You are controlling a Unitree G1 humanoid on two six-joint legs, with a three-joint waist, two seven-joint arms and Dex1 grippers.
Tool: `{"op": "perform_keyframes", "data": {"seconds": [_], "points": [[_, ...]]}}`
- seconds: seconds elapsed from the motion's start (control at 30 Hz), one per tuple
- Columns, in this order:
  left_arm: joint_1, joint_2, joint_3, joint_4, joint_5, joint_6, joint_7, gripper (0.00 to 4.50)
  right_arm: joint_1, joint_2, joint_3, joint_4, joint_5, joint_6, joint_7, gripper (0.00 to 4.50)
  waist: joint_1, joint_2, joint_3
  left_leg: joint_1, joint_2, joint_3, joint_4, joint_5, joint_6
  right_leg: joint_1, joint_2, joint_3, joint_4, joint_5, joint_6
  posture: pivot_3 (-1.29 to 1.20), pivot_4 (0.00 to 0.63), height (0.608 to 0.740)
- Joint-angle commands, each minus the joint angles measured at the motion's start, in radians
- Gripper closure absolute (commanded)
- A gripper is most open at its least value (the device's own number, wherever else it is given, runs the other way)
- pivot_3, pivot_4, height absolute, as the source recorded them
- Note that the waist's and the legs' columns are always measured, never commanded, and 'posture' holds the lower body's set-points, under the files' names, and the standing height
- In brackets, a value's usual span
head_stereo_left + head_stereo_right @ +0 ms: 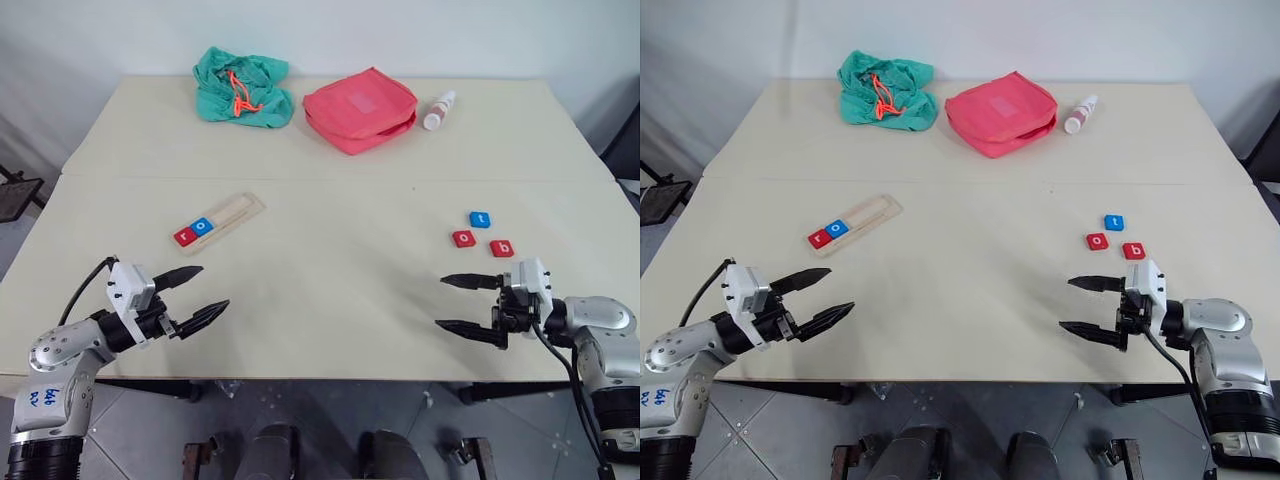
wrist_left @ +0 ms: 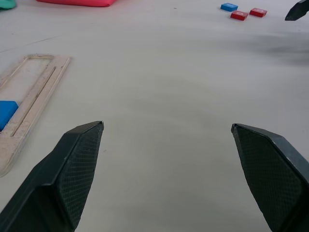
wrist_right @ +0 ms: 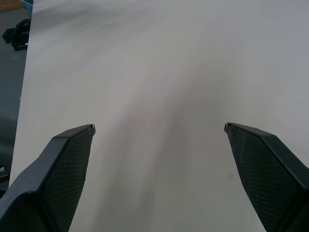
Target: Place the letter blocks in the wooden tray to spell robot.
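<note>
1. Wooden tray (image 1: 222, 219): holds red r and blue o.
2. Loose letter blocks (image 1: 481, 235): on the table (image 1: 330, 290), near the right claw (image 1: 470, 303); likely light, rigid; pinch opposite edges.
3. Right claw, left claw (image 1: 192, 297): both spread wide, empty.

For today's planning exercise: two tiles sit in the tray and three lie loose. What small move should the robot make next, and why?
Probably reach the open right gripper forward to the red b block, the loose tile nearest it. The wooden tray holds r and o, so b comes next.
</note>
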Motion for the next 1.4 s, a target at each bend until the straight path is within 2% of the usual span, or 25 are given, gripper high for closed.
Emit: {"op": "perform_keyframes", "data": {"seconds": [0.03,0.27,0.43,0.6,0.77,1.0,1.17,1.4], "points": [[-0.015,0.006,0.000,0.008,-0.003,-0.027,-0.011,0.00,-0.002,-0.006,-0.038,-0.032,0.023,-0.020,-0.007,0.01,-0.001,0.000,0.000,0.000,0.000,0.000,0.000,0.000,0.000,0.000,0.000,0.000,0.000,0.000,0.000,0.00,0.150,0.740],[0.008,0.031,0.037,-0.042,-0.006,0.101,0.108,0.00,-0.026,-0.004,-0.027,-0.069,0.036,0.008,-0.023,0.01,-0.002,0.000,0.000,0.000,0.000,0.000,0.000,0.000,0.000,0.000,0.000,0.000,0.000,0.000,0.000,0.00,0.150,0.740],[0.094,0.076,0.124,-0.067,-0.020,0.134,0.107,0.00,-0.061,-0.003,-0.019,-0.084,0.041,0.019,-0.027,0.01,-0.007,0.000,0.000,0.000,0.001,0.000,-0.001,0.000,0.000,-0.001,0.000,0.000,0.000,0.000,0.000,0.00,0.150,0.740],[0.076,0.103,0.146,-0.009,-0.002,0.128,0.112,0.00,-0.101,0.013,0.000,-0.074,0.033,0.016,-0.025,0.01,0.001,0.000,0.000,0.000,0.000,0.000,0.000,0.000,0.000,0.000,0.000,0.000,0.000,0.000,0.000,0.00,0.150,0.740],[-0.049,0.149,0.105,0.123,0.001,0.156,0.071,0.00,-0.139,0.033,0.014,-0.073,0.027,0.022,-0.035,0.01,0.000,0.000,0.000,0.000,0.000,-0.001,0.000,0.000,0.000,0.000,0.000,0.000,0.000,0.000,0.000,0.00,0.150,0.740],[-0.350,0.221,-0.061,0.437,0.127,0.163,0.027,0.00,-0.120,0.039,0.008,-0.151,0.042,0.052,-0.063,0.01,-0.003,0.000,0.000,0.000,-0.001,0.000,0.000,0.000,0.000,-0.002,0.000,0.000,0.003,0.000,0.000,0.00,0.150,0.740],[-0.578,0.208,-0.162,0.710,0.230,0.073,0.002,0.00,-0.070,0.025,-0.023,-0.224,0.054,0.073,-0.096,0.01,-0.002,-0.001,0.001,0.000,0.000,0.001,0.000,0.000,0.000,-0.004,0.001,-0.001,0.005,0.000,0.000,0.00,0.150,0.740],[-0.777,0.168,-0.233,0.996,0.335,-0.043,0.012,0.00,0.029,0.000,-0.069,-0.326,0.074,0.109,-0.144,0.01,-0.002,-0.003,0.002,0.000,-0.001,0.001,0.000,0.000,0.000,-0.004,0.000,-0.002,0.007,0.000,0.000,0.00,0.150,0.740]]}}
